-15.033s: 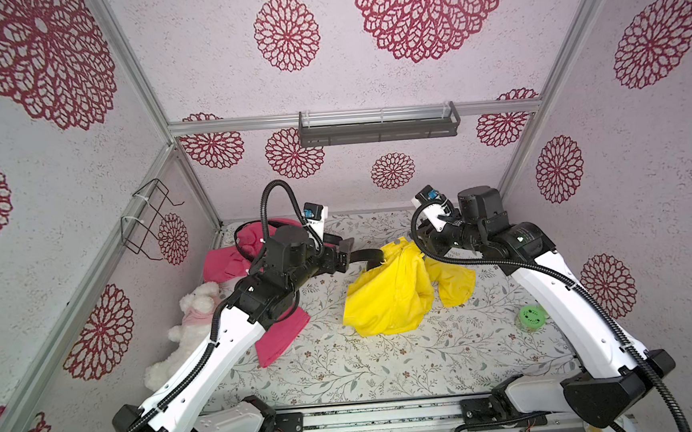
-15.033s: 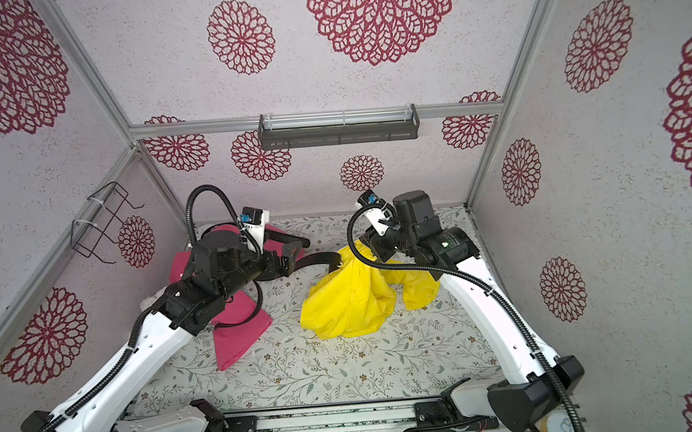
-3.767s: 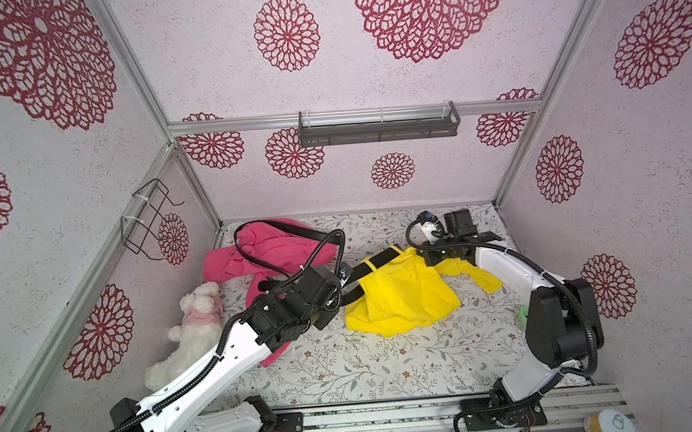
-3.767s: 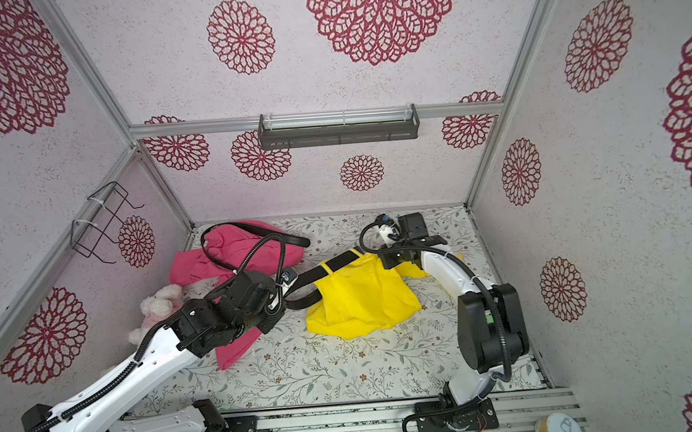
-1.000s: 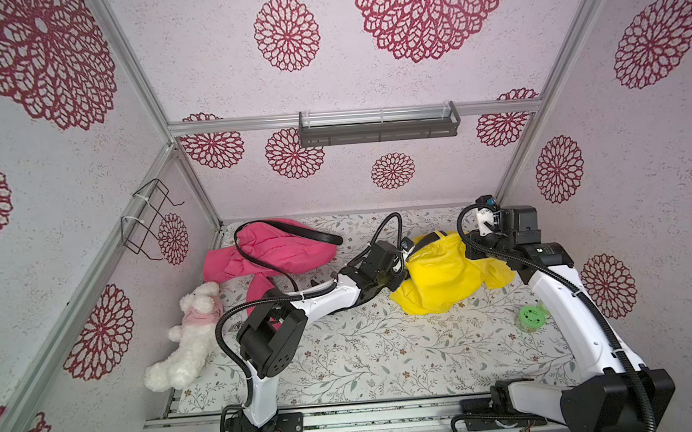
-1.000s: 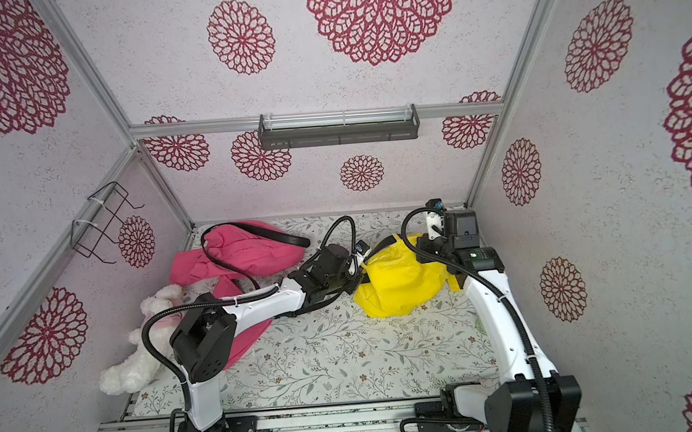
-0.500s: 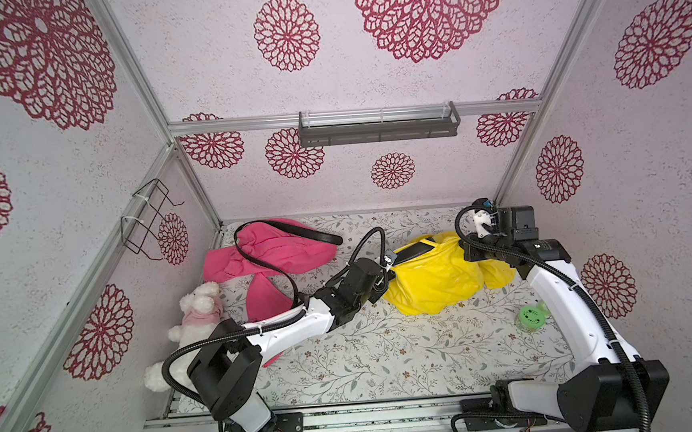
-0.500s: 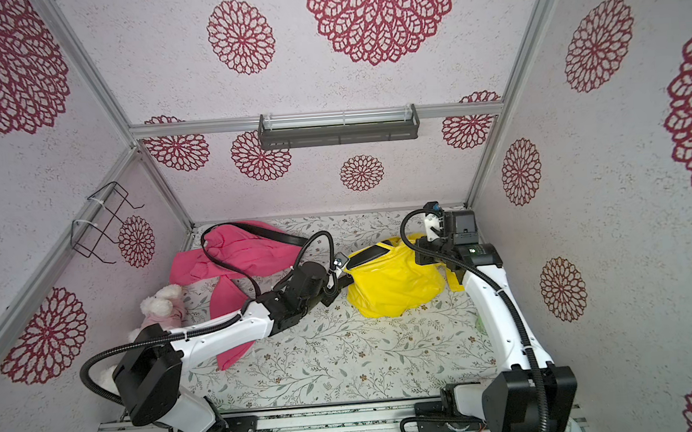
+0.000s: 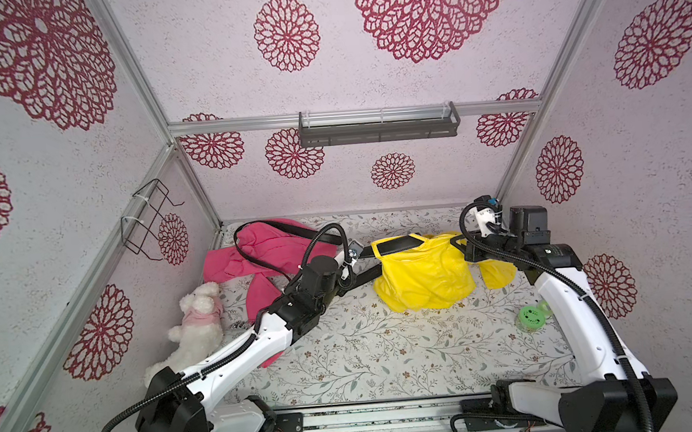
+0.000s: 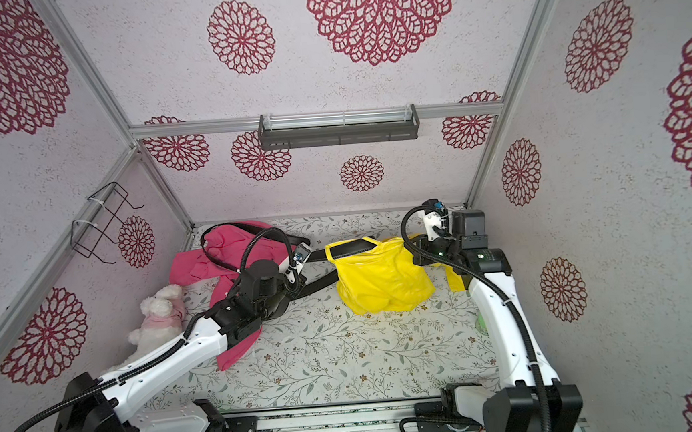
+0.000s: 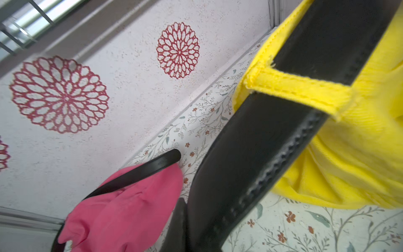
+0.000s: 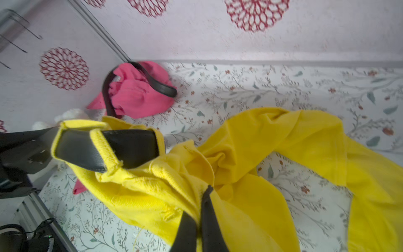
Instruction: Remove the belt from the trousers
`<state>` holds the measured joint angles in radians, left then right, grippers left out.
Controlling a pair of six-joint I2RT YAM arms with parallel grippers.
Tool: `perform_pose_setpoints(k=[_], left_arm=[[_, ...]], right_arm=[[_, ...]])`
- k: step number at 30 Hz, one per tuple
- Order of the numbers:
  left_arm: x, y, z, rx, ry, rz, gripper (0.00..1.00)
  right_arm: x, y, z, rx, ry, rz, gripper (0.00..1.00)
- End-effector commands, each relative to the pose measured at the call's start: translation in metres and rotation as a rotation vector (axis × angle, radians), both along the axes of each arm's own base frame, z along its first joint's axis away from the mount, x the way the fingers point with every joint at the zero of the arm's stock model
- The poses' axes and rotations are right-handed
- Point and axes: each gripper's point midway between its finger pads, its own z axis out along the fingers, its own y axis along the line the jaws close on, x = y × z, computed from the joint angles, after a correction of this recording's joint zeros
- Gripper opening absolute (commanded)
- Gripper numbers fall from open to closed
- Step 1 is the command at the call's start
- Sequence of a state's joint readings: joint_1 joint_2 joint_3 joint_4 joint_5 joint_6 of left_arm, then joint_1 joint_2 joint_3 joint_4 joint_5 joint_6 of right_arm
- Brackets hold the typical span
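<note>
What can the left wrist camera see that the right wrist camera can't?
Only the left wrist view: the stitching along the black belt, seen very close up, and a grey wall shelf.
Only the right wrist view: the right hand pinching the yellow trousers, a long trouser leg stretched over the table, and a blurry white toy.
Both: the belt threaded through a yellow belt loop, and pink clothes with a second belt lying across them.
</note>
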<state>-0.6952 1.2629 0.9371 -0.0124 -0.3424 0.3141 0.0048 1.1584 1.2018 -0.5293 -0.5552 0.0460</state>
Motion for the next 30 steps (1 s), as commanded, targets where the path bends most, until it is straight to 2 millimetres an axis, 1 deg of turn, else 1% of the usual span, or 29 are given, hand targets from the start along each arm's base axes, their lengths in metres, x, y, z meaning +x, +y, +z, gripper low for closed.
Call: perform_pose_setpoints(k=[1,2,4,5,7,8,9,10,11,12,13,15,16,17,18,21,23,25,27,28,30], left_arm=[[0.018,0.137,0.031,0.121,-0.084,0.506,0.00],[0.020,0.136,0.039,0.103,-0.103,0.498,0.00],[0.025,0.128,0.046,0.076,-0.116,0.456,0.00],[0.026,0.123,0.045,0.067,-0.114,0.433,0.00],[0.027,0.113,0.036,0.043,-0.100,0.385,0.00],[0.027,0.110,0.031,0.036,-0.094,0.370,0.00],[0.026,0.106,0.025,0.027,-0.085,0.355,0.00],[0.024,0.101,0.018,0.020,-0.070,0.332,0.00],[0.022,0.096,0.011,0.020,-0.057,0.312,0.00],[0.018,0.091,0.005,0.023,-0.046,0.293,0.00],[0.013,0.086,0.001,0.023,-0.038,0.278,0.00],[0.002,0.073,-0.009,0.021,-0.016,0.239,0.00],[-0.004,0.068,-0.013,0.017,-0.004,0.222,0.00],[-0.009,0.063,-0.018,0.015,0.008,0.202,0.00],[-0.015,0.058,-0.024,0.012,0.019,0.187,0.00],[-0.028,0.049,-0.035,-0.013,0.044,0.183,0.00],[-0.036,0.043,-0.043,-0.027,0.060,0.190,0.00],[-0.048,0.033,-0.055,-0.018,0.078,0.173,0.00],[-0.056,0.026,-0.066,0.006,0.094,0.169,0.00],[-0.060,0.021,-0.075,0.022,0.109,0.158,0.00],[-0.068,0.014,-0.091,0.070,0.128,0.139,0.00]], right_arm=[[0.009,-0.067,0.034,-0.072,-0.198,-0.378,0.00],[-0.001,-0.046,0.023,-0.057,-0.187,-0.319,0.00],[-0.027,0.006,-0.011,-0.001,-0.134,-0.170,0.00],[-0.040,0.028,-0.028,0.024,-0.103,-0.108,0.00],[-0.074,0.075,-0.069,0.055,-0.029,0.045,0.00],[-0.088,0.092,-0.084,0.053,0.004,0.109,0.05],[-0.104,0.107,-0.097,0.047,0.037,0.185,0.28],[-0.115,0.114,-0.104,0.046,0.054,0.233,0.43],[-0.119,0.114,-0.104,0.047,0.053,0.245,0.53],[-0.122,0.112,-0.099,0.044,0.031,0.249,0.63],[-0.120,0.106,-0.089,0.033,-0.010,0.226,0.74],[-0.109,0.095,-0.072,0.003,-0.079,0.158,0.89],[-0.100,0.092,-0.065,-0.014,-0.100,0.129,0.92],[-0.091,0.093,-0.062,-0.028,-0.100,0.118,0.93],[-0.080,0.096,-0.061,-0.042,-0.092,0.115,0.94],[-0.042,0.102,-0.073,-0.058,-0.055,0.065,0.93],[-0.018,0.097,-0.078,-0.001,-0.045,0.010,0.88],[0.000,0.094,-0.083,0.074,-0.024,-0.007,0.81],[0.004,0.100,-0.090,0.100,0.005,0.012,0.79],[0.003,0.105,-0.093,0.125,0.015,0.033,0.79],[0.003,0.112,-0.091,0.159,0.016,0.063,0.79]])
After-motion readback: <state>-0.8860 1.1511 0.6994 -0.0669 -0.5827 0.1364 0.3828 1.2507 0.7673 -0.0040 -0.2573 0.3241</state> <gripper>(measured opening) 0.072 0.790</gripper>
